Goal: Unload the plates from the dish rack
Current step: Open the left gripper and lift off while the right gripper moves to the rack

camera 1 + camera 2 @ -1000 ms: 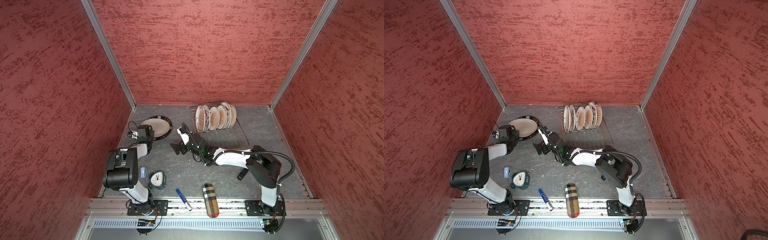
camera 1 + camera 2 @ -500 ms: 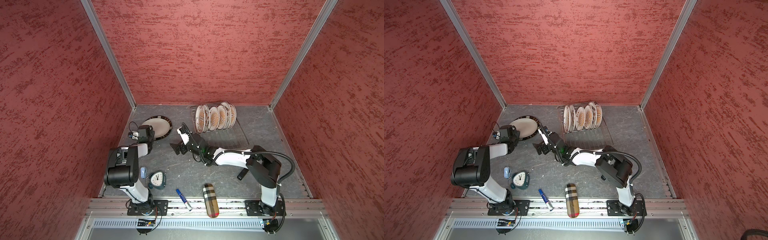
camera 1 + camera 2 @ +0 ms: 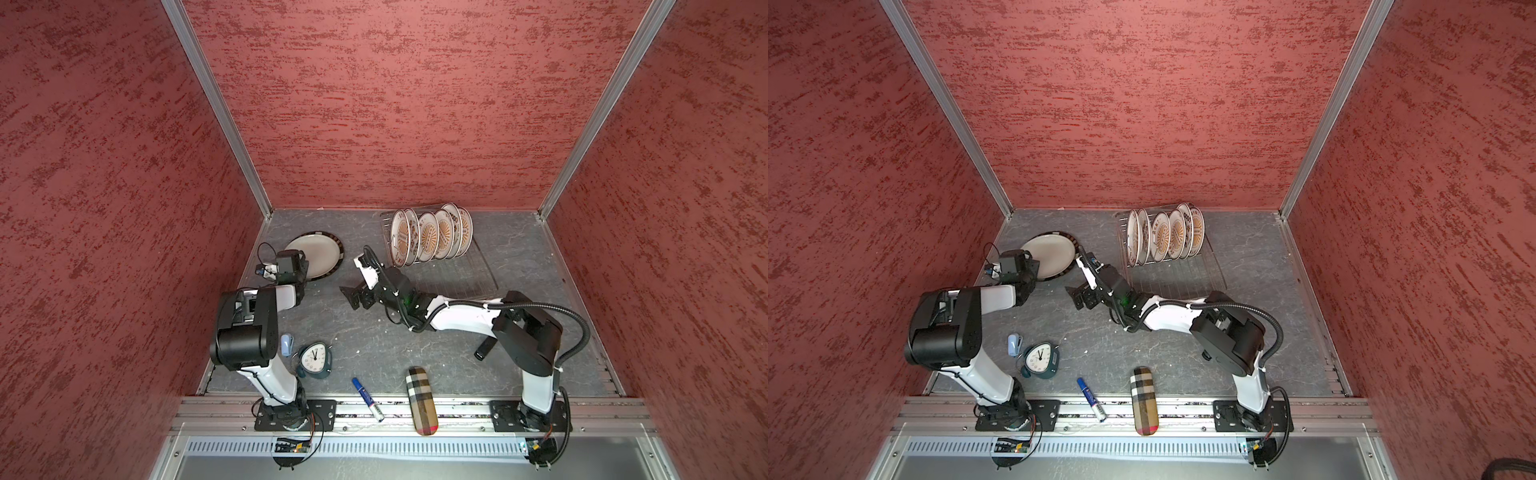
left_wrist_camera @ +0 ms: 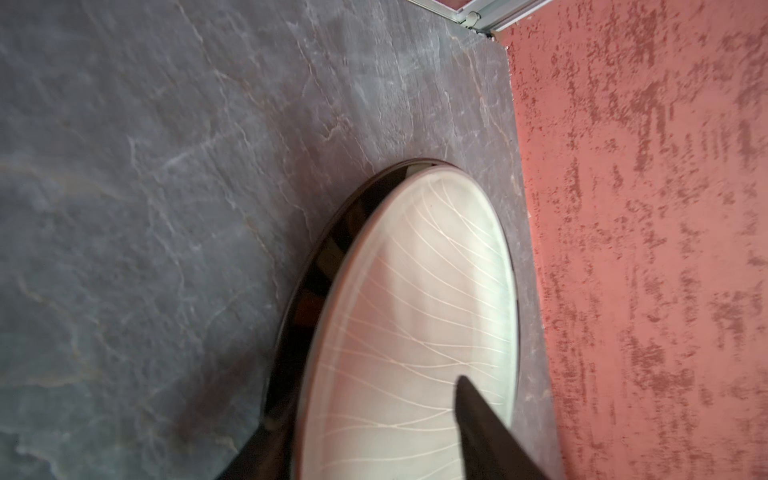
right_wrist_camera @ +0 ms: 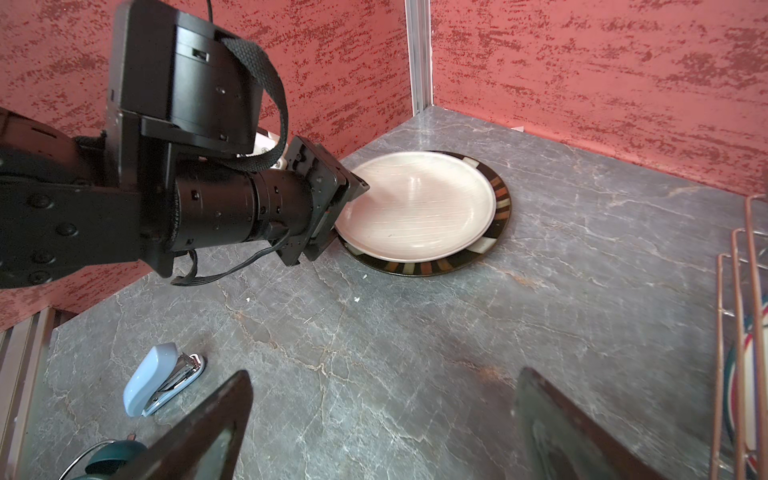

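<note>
Several orange-patterned plates stand upright in the wire dish rack at the back; its edge shows in the right wrist view. At the far left a pale plate lies flat on a dark-rimmed plate. My left gripper is open at its near edge, one finger over the plate's face, the other beside the rim. My right gripper hovers open and empty between rack and stack.
A teal alarm clock and a pale blue stapler sit near the left arm's base. A blue marker and a plaid case lie at the front edge. Red walls close in on three sides.
My left gripper's jaws have spread apart at the flat plate's edge. Only the left arm has shifted slightly in the top views, and the right gripper stays open.
</note>
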